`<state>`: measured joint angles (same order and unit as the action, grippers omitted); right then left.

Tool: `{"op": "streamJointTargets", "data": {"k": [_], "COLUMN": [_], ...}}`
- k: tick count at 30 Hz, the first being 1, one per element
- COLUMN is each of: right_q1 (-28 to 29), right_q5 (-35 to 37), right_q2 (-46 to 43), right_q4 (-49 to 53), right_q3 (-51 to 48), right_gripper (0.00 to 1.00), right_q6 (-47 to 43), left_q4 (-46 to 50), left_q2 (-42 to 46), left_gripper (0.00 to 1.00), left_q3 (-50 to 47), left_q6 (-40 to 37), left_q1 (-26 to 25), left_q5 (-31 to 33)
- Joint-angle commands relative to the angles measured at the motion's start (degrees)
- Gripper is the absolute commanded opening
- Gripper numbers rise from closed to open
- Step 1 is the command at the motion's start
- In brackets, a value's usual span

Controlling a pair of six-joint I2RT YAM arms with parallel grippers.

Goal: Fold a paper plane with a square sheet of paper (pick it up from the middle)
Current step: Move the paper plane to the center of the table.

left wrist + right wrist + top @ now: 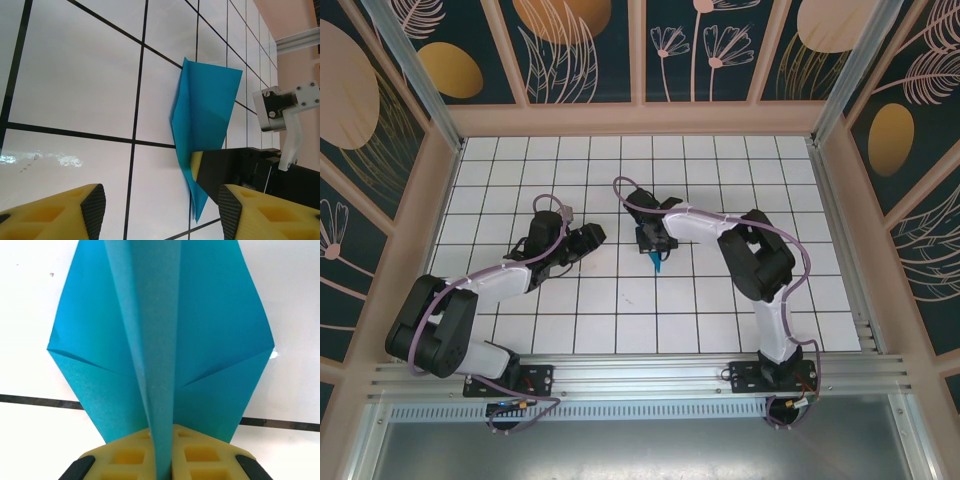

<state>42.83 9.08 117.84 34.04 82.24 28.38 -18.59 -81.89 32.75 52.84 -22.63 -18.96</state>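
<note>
Centrally, paper plane (656, 260) (205, 115) (160, 340): thin matte cyan-blue paper, sharply creased into a pointed dart, wings spreading to either side of a raised centre fold, sitting mid-table on glossy white tiles (720, 320) with black grid lines. Right gripper (653, 240) (162, 457): arm reaching in from the near right with its elbow bending high, yellow foam pads (125, 456) clamping together on the centre fold. Left gripper (590, 238) (162, 210): arm stretching low from the near left, jaws standing apart and holding nothing, hovering just left of the plane.

left fingers (55, 212) apart, right fingers (200, 456) tight together
</note>
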Motion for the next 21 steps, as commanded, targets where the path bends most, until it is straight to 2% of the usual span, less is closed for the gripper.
{"op": "streamJointTargets", "data": {"k": [1,12,18,21], "right_q1": [-1.6,-2.2,-2.5,-2.6], "right_q5": [1.6,-5.5,-2.1,-0.2], "right_q2": [-1.5,6.4,0.0,-2.1], "right_q4": [1.3,-2.1,1.6,4.8], "right_q3": [-0.5,-3.5,1.8,6.6], "right_gripper": [0.14,0.16,0.24,0.32], "right_q6": [-0.4,0.2,-1.5,-2.6], "left_q4": [1.2,1.2,3.1,4.0], "left_q2": [1.4,1.4,3.1,3.9], "left_gripper": [0.64,0.64,0.64,0.64], "left_q3": [-0.3,-0.2,0.3,0.9], "left_q6": [0.1,-0.2,-1.9,-2.5], "left_q1": [-0.4,-0.3,-0.3,-0.4], "left_q5": [0.3,-0.2,1.4,2.1]}}
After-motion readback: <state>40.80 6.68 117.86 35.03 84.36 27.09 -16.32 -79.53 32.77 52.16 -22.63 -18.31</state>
